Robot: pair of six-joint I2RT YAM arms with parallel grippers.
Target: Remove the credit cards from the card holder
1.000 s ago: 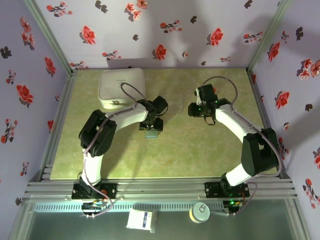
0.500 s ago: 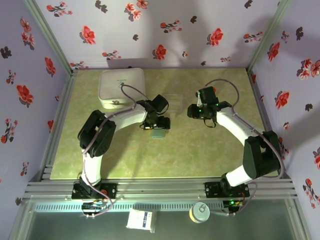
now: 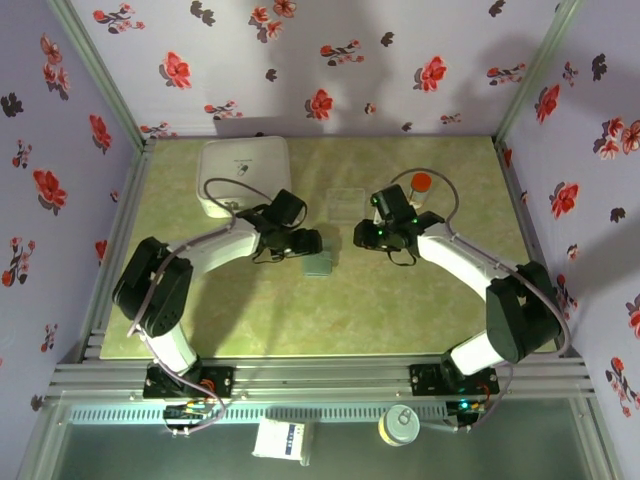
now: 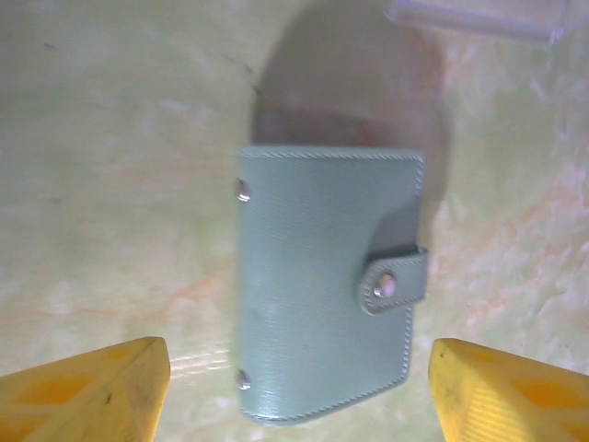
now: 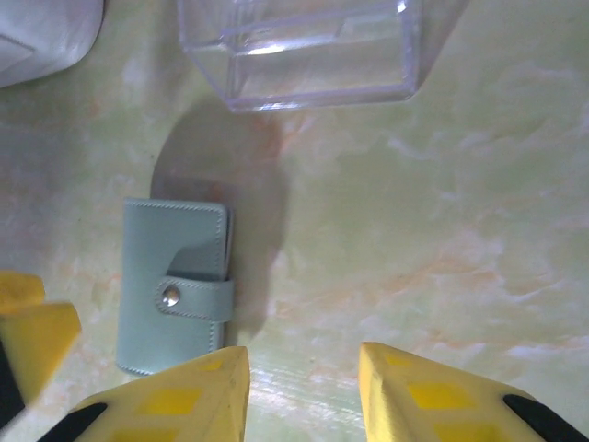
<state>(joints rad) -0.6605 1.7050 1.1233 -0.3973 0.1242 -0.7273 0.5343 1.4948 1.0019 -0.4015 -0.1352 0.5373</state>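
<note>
The card holder (image 4: pixel 327 285) is a grey-blue wallet lying flat on the green table, closed, its strap snapped. No credit cards show; they are hidden. My left gripper (image 4: pixel 299 396) is open, and its yellow fingers (image 4: pixel 83 391) stand on either side of the holder's near end without touching it. From above, the left gripper (image 3: pixel 306 246) hangs just over the card holder (image 3: pixel 318 265). My right gripper (image 3: pixel 366 238) is to the right of it. In the right wrist view this gripper (image 5: pixel 304 387) is open over bare table, with the card holder (image 5: pixel 175 285) to its left.
A clear plastic tray (image 3: pixel 347 200) stands just behind the holder, and it also shows as a clear tray (image 5: pixel 304 46) in the right wrist view. A big white box (image 3: pixel 243 172) sits at the back left. A small red round object (image 3: pixel 421 181) lies behind the right arm.
The holder has slid a little to the right. The left gripper has risen a little and its elbow has swung to the left. My right gripper has moved left towards the holder, uncovering the red object.
</note>
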